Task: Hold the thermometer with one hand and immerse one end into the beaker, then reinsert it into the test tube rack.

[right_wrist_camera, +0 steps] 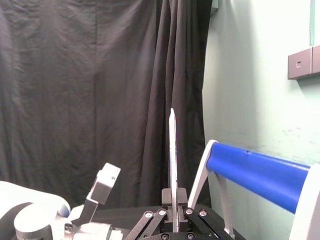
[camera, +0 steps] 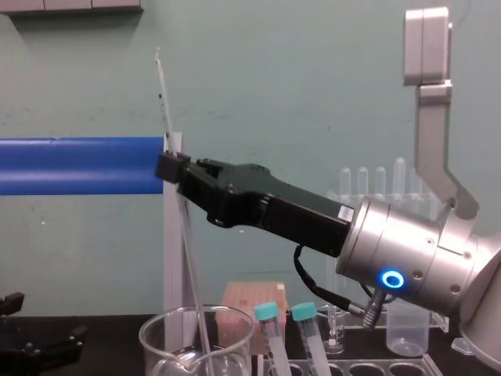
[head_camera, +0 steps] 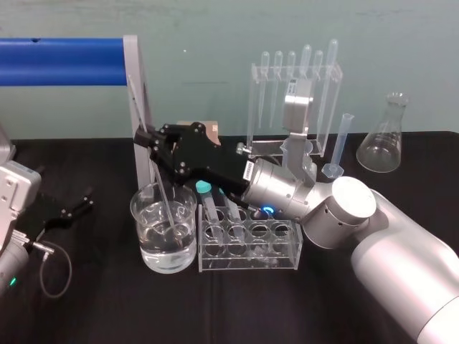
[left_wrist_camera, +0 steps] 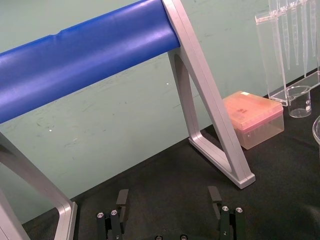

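Observation:
My right gripper [head_camera: 145, 136] is shut on the thermometer [head_camera: 162, 186], a long thin glass rod held steeply tilted. Its lower end dips into the water in the wide clear beaker [head_camera: 147, 236], and its upper end rises past the grey frame leg. In the chest view the rod [camera: 162, 94] runs through the black fingertips [camera: 168, 166] down into the beaker [camera: 156, 341]. The right wrist view has the rod [right_wrist_camera: 172, 150] pinched between the fingers [right_wrist_camera: 166, 199]. The test tube rack [head_camera: 247, 251] with teal-capped tubes [camera: 266, 313] stands right beside the beaker. My left gripper [left_wrist_camera: 168, 200] rests open at the far left.
A frame with a blue bar [head_camera: 61, 62] and grey leg [head_camera: 136, 107] stands behind the beaker. Further back are a clear pipette stand [head_camera: 294, 100], a slim graduated cylinder [head_camera: 337, 147], a conical flask [head_camera: 380, 140], a pink tip box [left_wrist_camera: 255, 120] and a small beaker [left_wrist_camera: 299, 100].

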Controlling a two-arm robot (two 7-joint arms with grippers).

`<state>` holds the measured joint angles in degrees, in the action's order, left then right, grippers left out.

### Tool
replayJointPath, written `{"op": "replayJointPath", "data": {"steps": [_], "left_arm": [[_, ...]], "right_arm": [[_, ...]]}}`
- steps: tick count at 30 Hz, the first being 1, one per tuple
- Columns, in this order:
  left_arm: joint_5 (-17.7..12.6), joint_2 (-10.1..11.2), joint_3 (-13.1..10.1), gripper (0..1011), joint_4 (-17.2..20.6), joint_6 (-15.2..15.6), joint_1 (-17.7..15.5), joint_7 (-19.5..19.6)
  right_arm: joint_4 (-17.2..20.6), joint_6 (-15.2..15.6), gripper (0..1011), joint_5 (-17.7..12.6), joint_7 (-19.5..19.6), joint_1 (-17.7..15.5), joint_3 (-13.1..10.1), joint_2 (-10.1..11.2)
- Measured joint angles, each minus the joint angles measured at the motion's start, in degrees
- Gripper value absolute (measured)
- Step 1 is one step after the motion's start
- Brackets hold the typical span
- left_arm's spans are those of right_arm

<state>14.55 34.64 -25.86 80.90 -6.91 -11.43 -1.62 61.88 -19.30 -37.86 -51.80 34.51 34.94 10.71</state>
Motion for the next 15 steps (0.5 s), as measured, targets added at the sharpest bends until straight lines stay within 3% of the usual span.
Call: {"op": "replayJointPath", "data": {"steps": [15], "left_arm": [[0.0,0.0,0.0,1008,0.0,0.0,0.0,0.0]], "right_arm": [[-1.9,0.1,55,1.8,1.0,-0.1,-0.7,-0.7]]}}
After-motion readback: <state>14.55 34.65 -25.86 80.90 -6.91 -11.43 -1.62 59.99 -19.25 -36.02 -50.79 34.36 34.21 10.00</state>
